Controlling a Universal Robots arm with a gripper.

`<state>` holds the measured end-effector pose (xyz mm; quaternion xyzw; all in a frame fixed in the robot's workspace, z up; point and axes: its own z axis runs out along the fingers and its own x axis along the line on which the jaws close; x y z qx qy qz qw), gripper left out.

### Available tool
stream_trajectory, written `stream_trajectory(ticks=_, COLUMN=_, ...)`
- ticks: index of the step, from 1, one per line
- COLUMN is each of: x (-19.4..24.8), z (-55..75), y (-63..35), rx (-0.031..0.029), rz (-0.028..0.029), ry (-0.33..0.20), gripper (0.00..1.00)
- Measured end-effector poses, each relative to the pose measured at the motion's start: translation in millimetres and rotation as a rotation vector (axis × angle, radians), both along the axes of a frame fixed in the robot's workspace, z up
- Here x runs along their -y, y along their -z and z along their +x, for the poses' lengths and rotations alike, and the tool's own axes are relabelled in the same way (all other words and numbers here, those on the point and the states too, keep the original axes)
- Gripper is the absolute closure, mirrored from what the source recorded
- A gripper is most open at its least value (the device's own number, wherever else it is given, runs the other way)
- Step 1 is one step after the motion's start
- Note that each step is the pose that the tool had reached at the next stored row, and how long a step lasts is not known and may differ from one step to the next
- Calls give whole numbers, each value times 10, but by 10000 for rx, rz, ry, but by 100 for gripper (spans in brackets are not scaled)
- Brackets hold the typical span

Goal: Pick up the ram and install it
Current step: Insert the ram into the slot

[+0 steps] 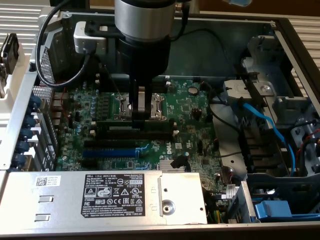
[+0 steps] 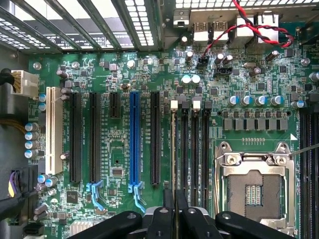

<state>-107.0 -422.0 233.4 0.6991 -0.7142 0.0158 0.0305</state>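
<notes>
Gripper (image 1: 142,117) closed on the ram (image 1: 120,131) over the memory slots (image 2: 195,149) of an open computer.

The open metal case (image 1: 295,30) surrounds the gripper on all sides, and a grey power-supply box (image 1: 100,192) with a black label lies well in front of it, at the exterior view's near edge. The green motherboard (image 1: 190,107) spreads out directly beneath. The square silver CPU socket (image 2: 254,189) sits just beside the fingers, and the blue expansion slot (image 2: 134,139) is near them on the opposite side. The fingers pinch the ram's top edge, almost touching each other. The ram stands upright along the outermost black memory slot, straight under the fingertips, and the wrist view shows it edge-on. I cannot tell whether it is fully seated.
</notes>
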Motion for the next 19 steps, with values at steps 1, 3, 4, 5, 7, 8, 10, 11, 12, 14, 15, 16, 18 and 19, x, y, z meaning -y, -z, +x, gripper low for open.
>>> stream_trajectory(ticks=1, x=-1, z=-2, y=0, rx=3, rz=-3, ry=1, gripper=87)
stream_trajectory(ticks=3, x=-2, z=-6, y=0, rx=5, rz=-4, ry=1, gripper=87)
stream_trajectory(ticks=4, x=-3, z=-8, y=0, rx=6, rz=-5, ry=1, gripper=87)
stream_trajectory(ticks=5, x=-3, z=-9, y=0, rx=7, rz=-5, ry=0, gripper=87)
stream_trajectory(ticks=7, x=-2, z=-13, y=-1, rx=9, rz=-10, ry=0, gripper=87)
stream_trajectory(ticks=8, x=-2, z=-13, y=-1, rx=9, rz=-11, ry=0, gripper=87)
stream_trajectory(ticks=10, x=-3, z=-14, y=0, rx=9, rz=-12, ry=0, gripper=87)
stream_trajectory(ticks=11, x=-5, z=-14, y=1, rx=10, rz=-11, ry=1, gripper=87)
stream_trajectory(ticks=12, x=-5, z=-14, y=1, rx=10, rz=-13, ry=0, gripper=87)
stream_trajectory(ticks=14, x=-8, z=-14, y=1, rx=9, rz=-18, ry=0, gripper=87)
stream_trajectory(ticks=15, x=-9, z=-14, y=2, rx=9, rz=-20, ry=1, gripper=87)
stream_trajectory(ticks=16, x=-10, z=-14, y=2, rx=9, rz=-22, ry=0, gripper=87)
stream_trajectory(ticks=18, x=-11, z=-14, y=4, rx=9, rz=-27, ry=0, gripper=87)
stream_trajectory(ticks=19, x=-13, z=-14, y=6, rx=9, rz=-30, ry=1, gripper=87)
